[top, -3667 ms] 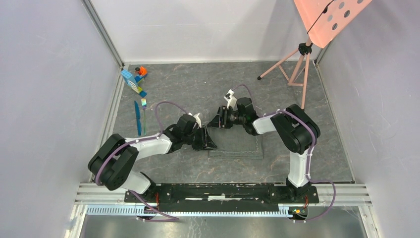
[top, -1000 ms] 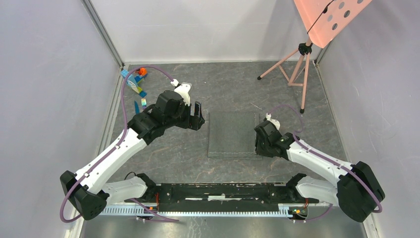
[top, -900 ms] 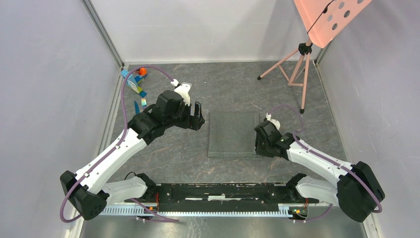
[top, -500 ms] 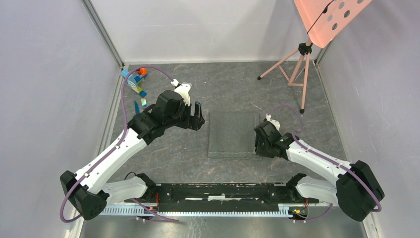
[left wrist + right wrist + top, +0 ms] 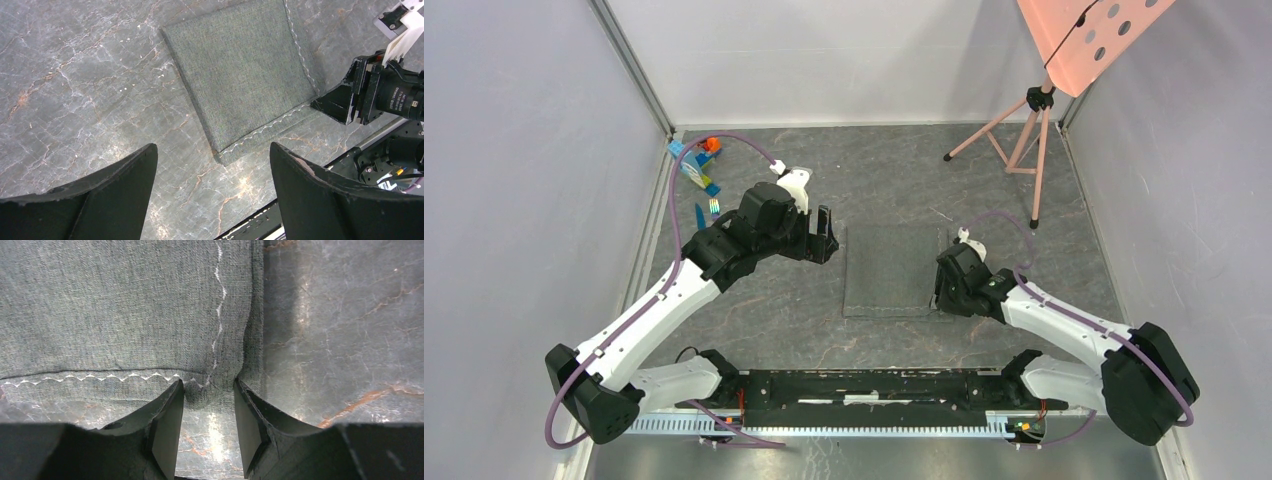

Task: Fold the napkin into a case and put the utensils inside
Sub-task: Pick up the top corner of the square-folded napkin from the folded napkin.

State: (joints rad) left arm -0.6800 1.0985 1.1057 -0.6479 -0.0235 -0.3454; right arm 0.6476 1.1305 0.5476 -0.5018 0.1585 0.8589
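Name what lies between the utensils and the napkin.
The left pincer and its wrist, just left of the napkin, shown in the top view.

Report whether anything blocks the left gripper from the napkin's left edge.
Nothing visible does. Only a strip of bare table lies between the open left gripper and the napkin.
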